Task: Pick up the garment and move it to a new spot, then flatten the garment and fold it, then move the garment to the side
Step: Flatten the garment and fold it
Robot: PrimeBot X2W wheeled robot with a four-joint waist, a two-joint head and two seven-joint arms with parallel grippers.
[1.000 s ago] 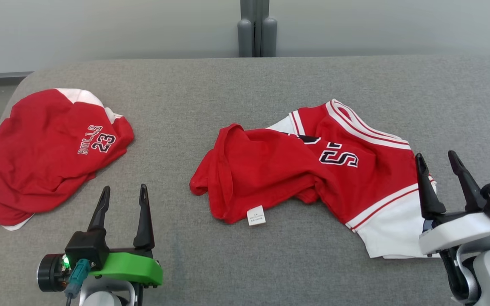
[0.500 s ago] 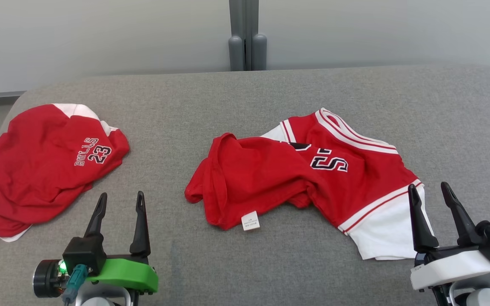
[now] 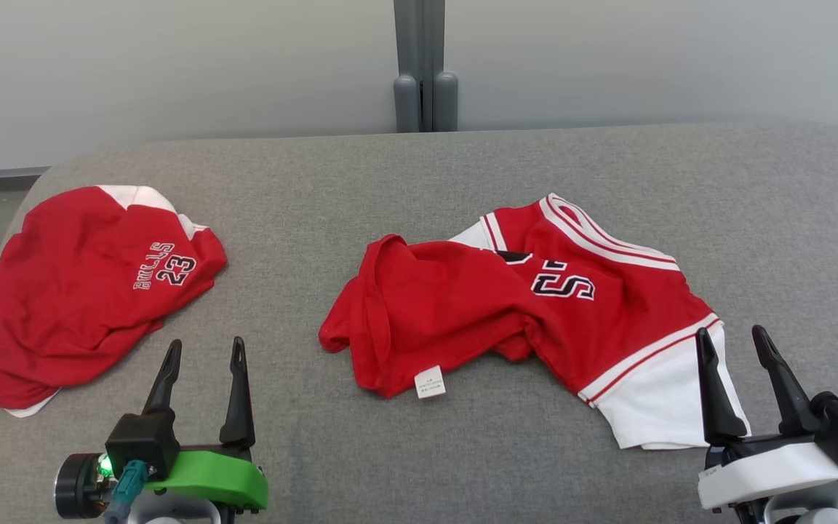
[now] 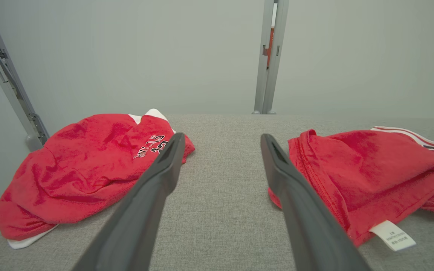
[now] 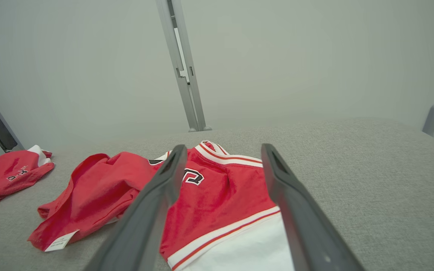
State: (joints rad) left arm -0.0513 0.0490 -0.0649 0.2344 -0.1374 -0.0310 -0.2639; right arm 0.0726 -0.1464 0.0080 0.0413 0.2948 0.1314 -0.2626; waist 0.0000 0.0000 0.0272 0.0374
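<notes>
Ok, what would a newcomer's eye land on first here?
The crumpled red jersey at the centre of the table, white tag at its near edge. A second red garment printed 23 sits bunched at the left end. In front, left claw and right claw stand open and empty.

The head camera looked down from the near edge; both low wrist cameras faced far, sharing the middle crumpled red-and-white jersey (image 3: 535, 313).

Note the garment (image 3: 535, 313): red, with white-and-red striped trim, a white panel and dark numerals outlined in white. Its label (image 3: 430, 382) is white. The other garment (image 3: 77, 298) is red and white with white lettering. The table (image 3: 390, 182) is grey. Left pincer (image 3: 205, 342): dark fingers, green mount. Right pincer (image 3: 731, 331): dark fingers, white mount.
</notes>
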